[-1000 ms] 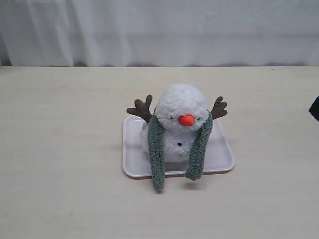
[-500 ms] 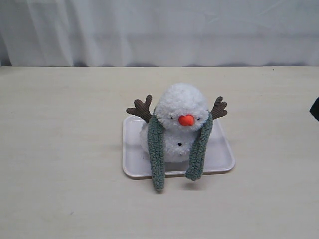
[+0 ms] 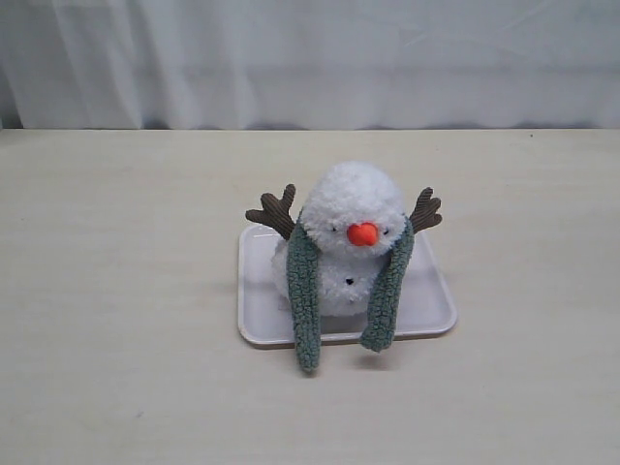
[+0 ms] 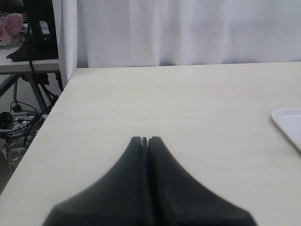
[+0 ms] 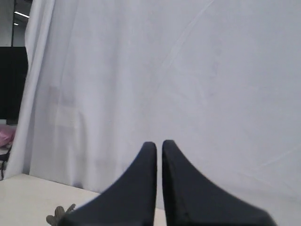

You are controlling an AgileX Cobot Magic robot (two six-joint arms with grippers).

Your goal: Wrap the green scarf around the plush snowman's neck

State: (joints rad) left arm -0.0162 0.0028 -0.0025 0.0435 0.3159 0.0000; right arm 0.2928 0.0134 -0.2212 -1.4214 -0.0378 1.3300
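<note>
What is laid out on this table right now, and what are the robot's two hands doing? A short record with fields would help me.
Toy: plush snowman, upright on a white tray
Scarf: green scarf draped behind the snowman's neck, both ends hanging down the front, uncrossed
Scarf ends: one reaches past the tray's front edge, the other stops near it
Hands: left hand shut, empty, over bare table; right hand shut, empty, facing the white curtain
</note>
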